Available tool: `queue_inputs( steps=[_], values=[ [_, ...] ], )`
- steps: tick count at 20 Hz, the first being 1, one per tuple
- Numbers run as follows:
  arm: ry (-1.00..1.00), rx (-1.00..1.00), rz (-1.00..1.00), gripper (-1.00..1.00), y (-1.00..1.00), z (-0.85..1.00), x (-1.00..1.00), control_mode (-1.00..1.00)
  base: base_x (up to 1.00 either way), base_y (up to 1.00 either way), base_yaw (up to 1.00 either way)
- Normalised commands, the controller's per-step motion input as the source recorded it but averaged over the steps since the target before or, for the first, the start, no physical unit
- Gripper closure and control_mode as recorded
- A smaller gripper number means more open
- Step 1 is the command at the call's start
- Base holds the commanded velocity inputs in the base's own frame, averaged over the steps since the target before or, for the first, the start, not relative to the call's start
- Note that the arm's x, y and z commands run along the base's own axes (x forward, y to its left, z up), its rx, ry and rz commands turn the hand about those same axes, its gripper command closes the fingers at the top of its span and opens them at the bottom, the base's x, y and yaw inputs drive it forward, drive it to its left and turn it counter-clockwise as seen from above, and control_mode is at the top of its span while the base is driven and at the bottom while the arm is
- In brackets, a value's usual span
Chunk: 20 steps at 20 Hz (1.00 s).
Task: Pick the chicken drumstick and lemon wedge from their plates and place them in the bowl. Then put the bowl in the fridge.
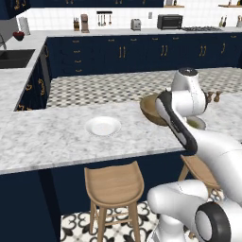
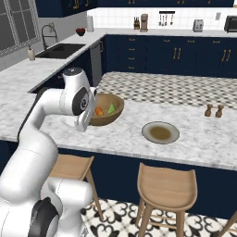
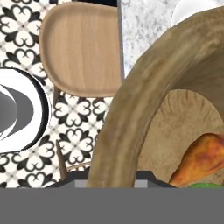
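drumstick (image 2: pixel 99 111) and lemon wedge (image 2: pixel 111 108) in bowl (image 2: pixel 115 107) | grey-rimmed plate (image 2: pixel 160 133) right of bowl

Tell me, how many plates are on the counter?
2. A white plate lies left of the bowl; a grey-rimmed plate lies to the bowl's right. The arm could hide more.

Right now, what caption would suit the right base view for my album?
Robot arm at a wooden bowl holding a drumstick and lemon wedge, beside an empty plate.
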Motion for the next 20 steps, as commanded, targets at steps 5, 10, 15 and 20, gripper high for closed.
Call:
queue_inputs(
  steps=[5,10,15,20],
  values=[
    [0.00,0.00,0.00,1.00,-0.30,0.00,-0.65,-1.00,0.00,0.00,0.00],
    [0.00,0.00,0.00,1.00,-0.14,0.00,-0.30,-1.00,0.00,0.00,0.00],
    [0.00,0.00,0.00,1.00,0.01,0.00,-0.05,-1.00,0.00,0.00,0.00],
    [0.00,0.00,0.00,1.00,0.00,0.00,-0.04,1.00,-0.68,-0.22,-0.05]
  ],
)
